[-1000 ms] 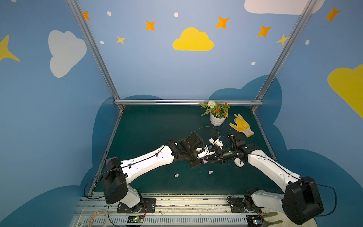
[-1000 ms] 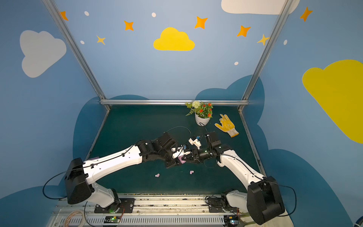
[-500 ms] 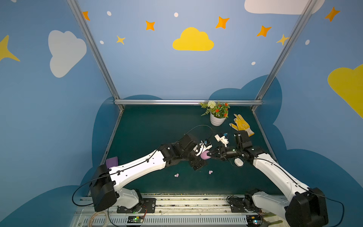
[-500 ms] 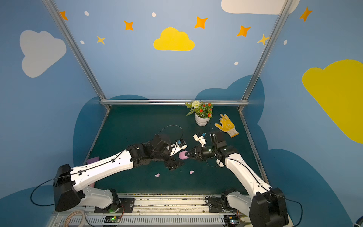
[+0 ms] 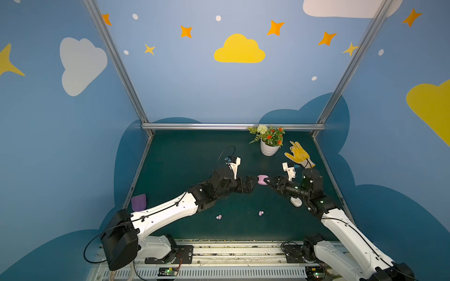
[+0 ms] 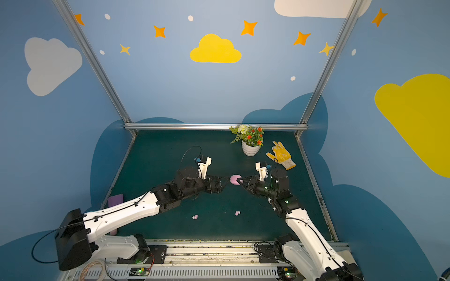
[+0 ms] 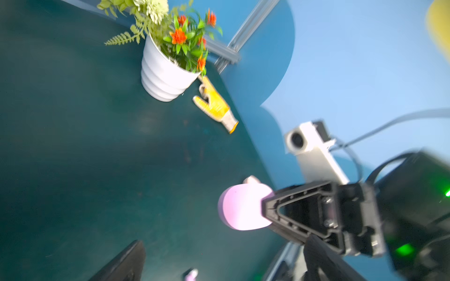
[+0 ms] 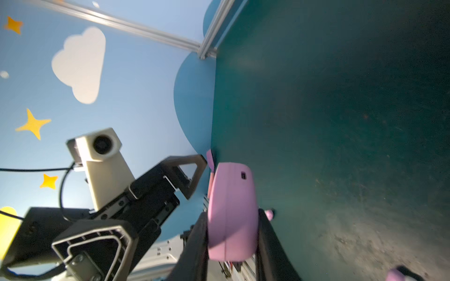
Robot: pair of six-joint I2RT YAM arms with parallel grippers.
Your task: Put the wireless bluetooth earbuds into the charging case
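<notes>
A pink pebble-shaped charging case [image 5: 262, 180] [image 6: 235, 179] hangs above the green table, lid down, with my right gripper [image 5: 267, 182] [image 8: 232, 243] shut on it. In the right wrist view the case [image 8: 231, 209] sits pinched between both black fingers. My left gripper [image 5: 254, 184] [image 7: 219, 262] is open just left of the case [image 7: 241, 206], its fingers wide apart and off it. Two tiny pink earbuds [image 5: 219, 217] [image 5: 261, 213] lie on the table nearer the front, also in a top view [image 6: 195, 216] [image 6: 237, 213]. One earbud [image 7: 191, 275] shows below the left gripper.
A white flower pot [image 5: 269, 148] and a yellow glove [image 5: 299, 155] stand at the back right. A white case [image 5: 295, 202] lies under the right arm. A lilac case [image 5: 138, 202] rests against the table's left edge. Metal frame rails bound the table.
My left gripper has opened wide, let go of the pink case and drawn back to the left. The right gripper keeps hold of the case, which now shows between the two.
</notes>
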